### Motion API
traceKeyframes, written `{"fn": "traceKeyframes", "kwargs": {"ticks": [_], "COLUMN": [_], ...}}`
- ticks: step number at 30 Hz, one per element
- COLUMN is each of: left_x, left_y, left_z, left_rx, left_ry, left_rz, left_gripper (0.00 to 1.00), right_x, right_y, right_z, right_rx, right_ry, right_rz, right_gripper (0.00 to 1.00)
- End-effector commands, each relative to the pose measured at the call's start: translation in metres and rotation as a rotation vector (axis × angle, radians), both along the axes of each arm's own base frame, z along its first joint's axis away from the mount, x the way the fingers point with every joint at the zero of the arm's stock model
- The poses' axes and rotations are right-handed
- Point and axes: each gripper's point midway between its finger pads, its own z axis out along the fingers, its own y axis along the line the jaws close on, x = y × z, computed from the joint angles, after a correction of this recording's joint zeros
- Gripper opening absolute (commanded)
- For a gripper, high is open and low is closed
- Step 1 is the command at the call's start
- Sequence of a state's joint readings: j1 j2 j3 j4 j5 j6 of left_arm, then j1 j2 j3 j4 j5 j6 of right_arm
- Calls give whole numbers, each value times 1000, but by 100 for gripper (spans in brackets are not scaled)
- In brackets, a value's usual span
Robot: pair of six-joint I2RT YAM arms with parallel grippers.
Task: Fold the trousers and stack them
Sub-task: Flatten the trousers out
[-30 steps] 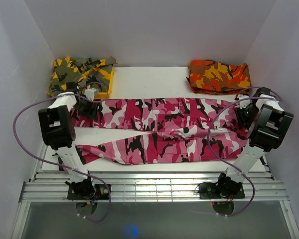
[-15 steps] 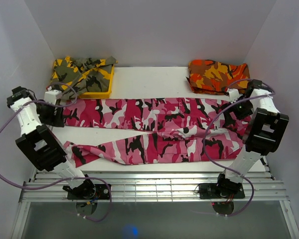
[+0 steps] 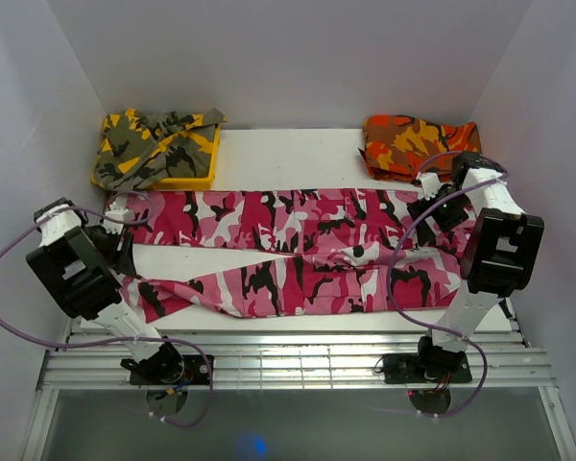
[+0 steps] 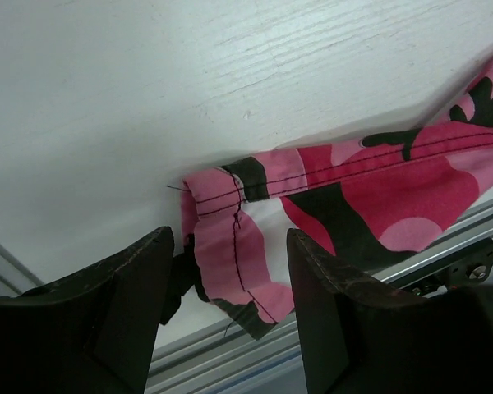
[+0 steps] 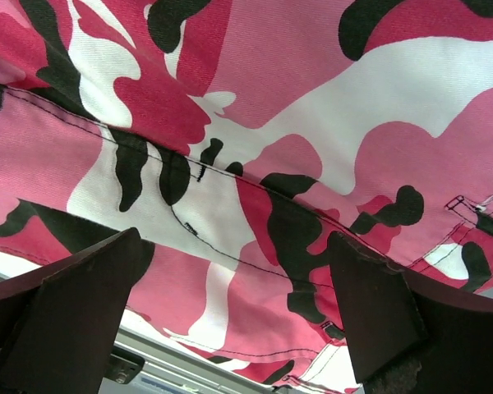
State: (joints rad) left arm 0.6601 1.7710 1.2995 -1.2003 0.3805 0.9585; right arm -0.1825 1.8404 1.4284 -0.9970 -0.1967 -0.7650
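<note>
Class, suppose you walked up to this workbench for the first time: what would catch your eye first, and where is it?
The pink, white and black camouflage trousers dominate, stretched across nearly the whole white table, legs parting toward the left. Behind them sit a yellow-olive camouflage garment in a yellow tray at the far left and an orange-red garment at the far right.

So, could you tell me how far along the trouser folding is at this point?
Done: the pink camouflage trousers lie spread full length on the table, legs splayed apart. In hand: the left gripper stands open around a leg hem, the right gripper open over the waist end; neither grips. Left: every fold, then stacking.
</note>
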Motion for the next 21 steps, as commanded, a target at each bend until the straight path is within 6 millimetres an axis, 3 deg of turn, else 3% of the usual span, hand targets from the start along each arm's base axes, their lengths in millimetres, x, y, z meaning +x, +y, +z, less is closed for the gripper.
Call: {"fn": "traceKeyframes", "kwargs": {"ticks": [1, 5, 11, 13, 15, 16, 18, 19, 21], "left_x": [4, -9, -12, -7, 4, 15, 27, 41, 53], "left_y": [7, 5, 0, 1, 0, 6, 5, 14, 13], "left_z": [-12, -32, -44, -42, -35, -25, -10, 7, 32], "left_rx": [25, 41, 34, 27, 9, 22, -1, 29, 21], "left_ry": [-16, 27, 27, 12, -29, -66, -114, -170, -248], "left_rz": [26, 32, 52, 57, 71, 75, 74, 73, 45], "left_gripper": [67, 62, 59, 47, 33, 18, 2, 0, 0], "right_x": [-2, -3, -6, -6, -5, -5, -4, -5, -5], "right_y": [2, 3, 4, 4, 4, 4, 3, 3, 4], "right_z": [15, 14, 8, 9, 10, 11, 12, 12, 13], "right_rx": [-14, -20, -21, -22, -23, -25, -28, -29, -29], "right_ry": [-7, 1, 12, 9, 2, 1, -6, -7, -11], "right_rz": [-11, -13, -14, -11, -8, -6, -2, -1, 5], "right_gripper": [96, 96, 94, 93, 92, 90, 88, 88, 87]}}
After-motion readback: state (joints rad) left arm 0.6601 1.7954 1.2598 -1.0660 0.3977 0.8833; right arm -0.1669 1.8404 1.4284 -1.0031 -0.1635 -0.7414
